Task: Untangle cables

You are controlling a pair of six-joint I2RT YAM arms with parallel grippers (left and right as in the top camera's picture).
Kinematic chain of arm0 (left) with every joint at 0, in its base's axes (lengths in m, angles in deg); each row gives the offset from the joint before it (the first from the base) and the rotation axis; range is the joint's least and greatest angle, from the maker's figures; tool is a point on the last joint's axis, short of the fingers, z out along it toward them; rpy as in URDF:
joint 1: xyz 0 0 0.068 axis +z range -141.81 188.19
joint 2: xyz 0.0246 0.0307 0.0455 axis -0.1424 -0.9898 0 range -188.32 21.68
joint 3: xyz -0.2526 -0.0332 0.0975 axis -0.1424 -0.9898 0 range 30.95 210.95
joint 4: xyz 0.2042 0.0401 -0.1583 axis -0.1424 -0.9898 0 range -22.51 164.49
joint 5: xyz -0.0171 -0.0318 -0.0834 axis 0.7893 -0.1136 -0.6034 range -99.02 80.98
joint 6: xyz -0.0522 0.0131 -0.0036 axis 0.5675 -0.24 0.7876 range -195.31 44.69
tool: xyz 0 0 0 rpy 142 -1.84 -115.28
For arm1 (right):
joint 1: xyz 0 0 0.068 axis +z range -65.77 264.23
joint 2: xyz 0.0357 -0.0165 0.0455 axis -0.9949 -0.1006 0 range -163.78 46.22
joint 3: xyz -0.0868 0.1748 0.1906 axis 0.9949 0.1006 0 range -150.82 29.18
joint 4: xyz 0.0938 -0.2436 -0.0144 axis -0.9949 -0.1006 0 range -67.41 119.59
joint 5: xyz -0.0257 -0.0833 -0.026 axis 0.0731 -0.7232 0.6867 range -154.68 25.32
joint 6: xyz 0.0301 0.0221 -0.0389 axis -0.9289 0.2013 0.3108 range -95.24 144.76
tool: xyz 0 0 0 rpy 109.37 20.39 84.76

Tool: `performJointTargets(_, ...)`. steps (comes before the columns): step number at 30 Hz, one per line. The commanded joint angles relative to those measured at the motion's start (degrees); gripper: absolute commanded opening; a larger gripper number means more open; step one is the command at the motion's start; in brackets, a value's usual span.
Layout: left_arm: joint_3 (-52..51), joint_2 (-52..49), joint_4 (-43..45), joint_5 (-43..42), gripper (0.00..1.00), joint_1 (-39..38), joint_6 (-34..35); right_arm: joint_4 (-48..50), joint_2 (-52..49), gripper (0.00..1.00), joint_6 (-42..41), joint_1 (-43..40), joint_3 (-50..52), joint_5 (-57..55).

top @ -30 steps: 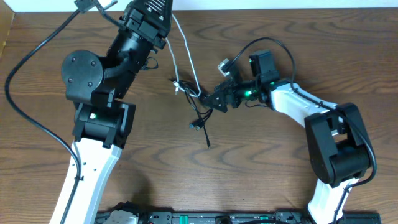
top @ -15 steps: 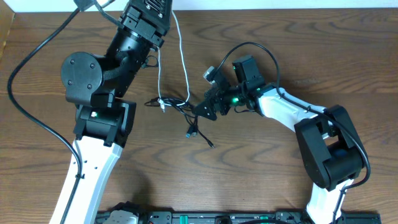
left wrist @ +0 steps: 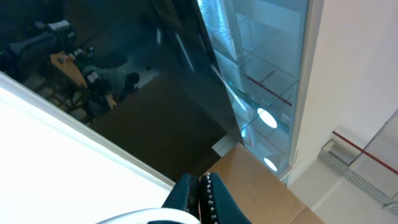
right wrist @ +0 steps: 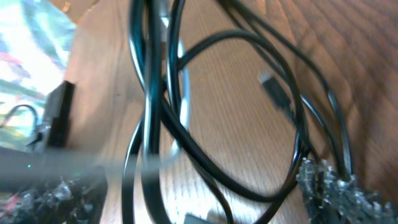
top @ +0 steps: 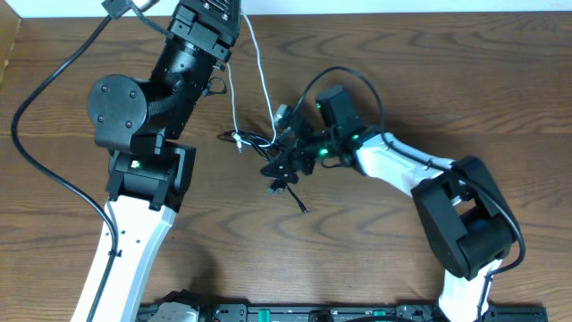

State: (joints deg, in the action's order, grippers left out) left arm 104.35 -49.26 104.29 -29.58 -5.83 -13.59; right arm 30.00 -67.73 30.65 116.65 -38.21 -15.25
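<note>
I see a brown wood-grain table [top: 483, 72], white strip [top: 402, 6] at its far edge. Beyond: glass pane [left wrist: 267, 37] w/ lamp reflections [left wrist: 267, 118], white wall [left wrist: 360, 74].

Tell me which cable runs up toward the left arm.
The white cable; the black cables lie bunched at the right hand.
</note>
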Motion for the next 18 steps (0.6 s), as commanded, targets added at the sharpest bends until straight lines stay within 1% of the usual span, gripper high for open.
performJointTargets(1,0.9,0.4,0.8,0.8,0.07,0.0,1.2,1.6,0.4,0.90,1.0,2.9,-0.1,-7.6)
performJointTargets(2,0.9,0.4,0.8,0.8,0.08,0.0,1.2,2.4,0.4,0.88,1.0,3.6,-0.1,-9.7)
performJointTargets(3,0.9,0.4,0.8,0.7,0.07,0.2,1.2,3.1,0.3,0.80,0.7,4.4,-0.1,-12.3)
performJointTargets(4,0.9,0.5,0.8,0.7,0.08,0.4,1.2,3.5,0.4,0.66,0.2,4.9,-0.1,-14.3)
performJointTargets(5,0.9,0.6,0.8,0.7,0.07,0.8,1.2,3.6,0.4,0.46,-0.3,5.4,-0.1,-16.7)
performJointTargets(6,0.9,0.7,0.8,0.7,0.08,1.1,1.2,3.5,0.4,0.32,-0.3,5.7,-0.1,-18.5)
performJointTargets(7,0.9,0.8,0.8,0.7,0.07,1.6,1.2,3.2,0.4,0.15,-0.3,5.9,-0.1,-20.1)
performJointTargets(8,0.9,1.0,0.8,0.7,0.08,2.2,1.2,2.8,0.4,0.04,-0.3,5.9,-0.1,-21.6)
performJointTargets(9,0.9,1.1,0.8,0.7,0.07,2.9,1.2,2.3,0.4,0.01,-0.3,5.9,-0.1,-22.8)
performJointTargets(13,0.9,1.4,0.7,0.7,0.07,6.5,1.2,0.7,0.4,0.01,-1.1,4.3,-0.1,-25.8)
performJointTargets(18,0.9,1.7,0.7,0.4,0.07,10.4,1.2,-1.0,0.4,0.01,-3.3,0.6,-0.1,-25.9)
